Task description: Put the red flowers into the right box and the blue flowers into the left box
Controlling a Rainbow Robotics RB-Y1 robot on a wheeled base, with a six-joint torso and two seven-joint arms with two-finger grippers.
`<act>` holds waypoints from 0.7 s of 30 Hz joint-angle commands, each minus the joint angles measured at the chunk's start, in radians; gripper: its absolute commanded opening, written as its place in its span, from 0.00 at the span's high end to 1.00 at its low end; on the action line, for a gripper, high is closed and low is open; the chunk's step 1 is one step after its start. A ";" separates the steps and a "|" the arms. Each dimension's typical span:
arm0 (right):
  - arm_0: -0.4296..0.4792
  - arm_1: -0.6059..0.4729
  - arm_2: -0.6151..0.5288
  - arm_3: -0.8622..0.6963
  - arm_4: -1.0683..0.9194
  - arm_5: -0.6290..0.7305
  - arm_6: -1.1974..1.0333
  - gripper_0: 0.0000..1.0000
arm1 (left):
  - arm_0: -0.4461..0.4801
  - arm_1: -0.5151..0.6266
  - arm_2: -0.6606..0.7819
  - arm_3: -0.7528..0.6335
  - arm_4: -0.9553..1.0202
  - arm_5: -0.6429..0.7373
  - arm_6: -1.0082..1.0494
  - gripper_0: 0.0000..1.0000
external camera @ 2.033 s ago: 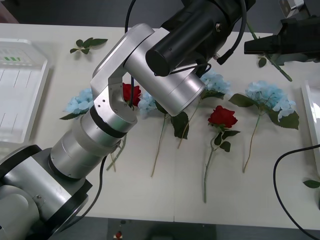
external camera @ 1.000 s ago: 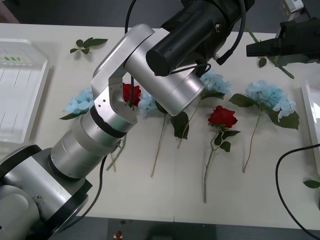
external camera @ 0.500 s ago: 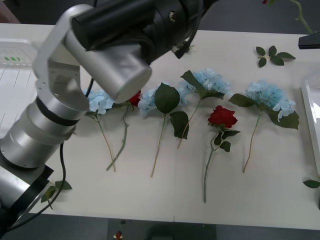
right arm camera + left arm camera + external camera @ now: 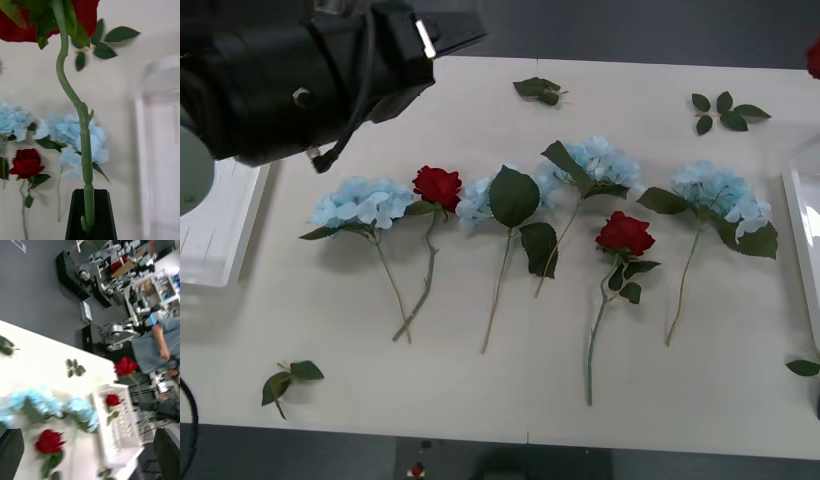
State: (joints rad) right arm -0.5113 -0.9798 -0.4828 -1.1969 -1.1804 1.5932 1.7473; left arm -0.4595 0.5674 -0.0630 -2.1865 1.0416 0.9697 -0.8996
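Note:
My right gripper (image 4: pixel 89 221) is shut on the green stem of a red flower (image 4: pixel 80 15), held in the air near the white right box (image 4: pixel 161 150). That rose's head (image 4: pixel 814 56) shows at the front view's right edge, and the left wrist view has it (image 4: pixel 125 365) above the right box (image 4: pixel 123 442), where another red flower (image 4: pixel 111 400) lies. Two red flowers (image 4: pixel 438 186) (image 4: pixel 625 232) and several blue flowers (image 4: pixel 362 204) (image 4: pixel 720 190) lie in a row on the table. My left gripper (image 4: pixel 88 444) is open and empty, high at the far left near the left box (image 4: pixel 220 250).
Loose green leaf sprigs lie at the back (image 4: pixel 538 90), back right (image 4: pixel 725 106) and front left (image 4: pixel 285 382). My left arm (image 4: pixel 300 80) hangs over the table's back left corner. The right box's rim (image 4: pixel 798 230) runs along the right edge.
My left arm has swung up and to the left, uncovering the row of flowers. My right arm has carried its red flower off toward the right box.

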 commanded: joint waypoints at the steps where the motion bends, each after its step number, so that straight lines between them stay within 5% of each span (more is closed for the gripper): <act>1: 0.033 -0.042 -0.039 -0.024 0.082 -0.016 -0.057 1.00 | 0.091 0.029 0.065 -0.016 0.057 0.035 -0.199 0.00; 8: 0.128 -0.049 -0.056 -0.024 0.225 -0.068 -0.084 1.00 | 0.194 0.035 0.200 0.005 0.100 0.273 -0.469 0.00; 21: 0.318 -0.013 0.035 -0.024 0.277 -0.331 -0.141 1.00 | 0.237 0.062 0.108 0.063 -0.190 0.446 -0.308 0.00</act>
State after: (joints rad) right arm -0.2027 -0.9825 -0.4565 -1.1969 -0.9170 1.2941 1.6541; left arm -0.2222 0.5891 0.0780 -2.1361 0.8802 1.4142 -1.2829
